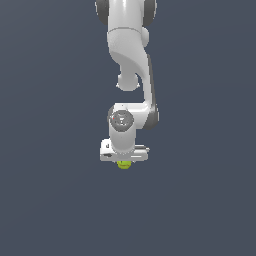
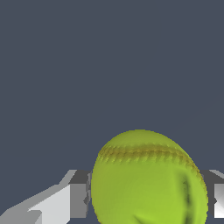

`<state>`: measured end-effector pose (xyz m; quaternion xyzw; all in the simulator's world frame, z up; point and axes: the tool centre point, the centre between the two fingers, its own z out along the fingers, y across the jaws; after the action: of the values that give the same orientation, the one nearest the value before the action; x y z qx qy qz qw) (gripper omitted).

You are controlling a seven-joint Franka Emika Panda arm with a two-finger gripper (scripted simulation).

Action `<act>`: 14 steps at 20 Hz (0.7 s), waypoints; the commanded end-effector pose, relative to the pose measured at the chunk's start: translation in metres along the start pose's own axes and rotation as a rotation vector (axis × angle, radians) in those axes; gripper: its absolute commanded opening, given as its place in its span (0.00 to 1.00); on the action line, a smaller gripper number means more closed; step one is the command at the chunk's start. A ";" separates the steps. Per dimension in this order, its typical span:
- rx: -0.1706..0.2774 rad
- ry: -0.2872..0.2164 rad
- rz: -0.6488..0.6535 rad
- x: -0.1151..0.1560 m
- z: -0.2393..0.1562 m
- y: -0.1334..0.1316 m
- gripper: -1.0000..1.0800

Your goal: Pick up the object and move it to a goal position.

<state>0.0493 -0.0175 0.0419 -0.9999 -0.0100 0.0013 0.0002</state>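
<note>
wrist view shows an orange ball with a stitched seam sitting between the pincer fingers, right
Not quite: the ball is yellow-green, not orange. The wrist view shows it with its stitched seam, sitting between the pincer fingers; the exterior view shows the same yellow-green under the hand. Whether the fingers actually touch it can't be told.

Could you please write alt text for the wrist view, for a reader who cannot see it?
A yellow-green ball with a dark stitched seam fills the lower frame, sitting between the grey jaws of the gripper. Behind it is only a plain dark blue-grey background.
</note>
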 end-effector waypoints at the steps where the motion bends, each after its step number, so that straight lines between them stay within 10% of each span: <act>1: 0.000 0.002 0.001 0.000 -0.005 0.005 0.00; 14: 0.000 0.002 0.001 -0.003 -0.090 0.095 0.00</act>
<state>0.0484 -0.0985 0.1175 -1.0000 -0.0097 0.0012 0.0004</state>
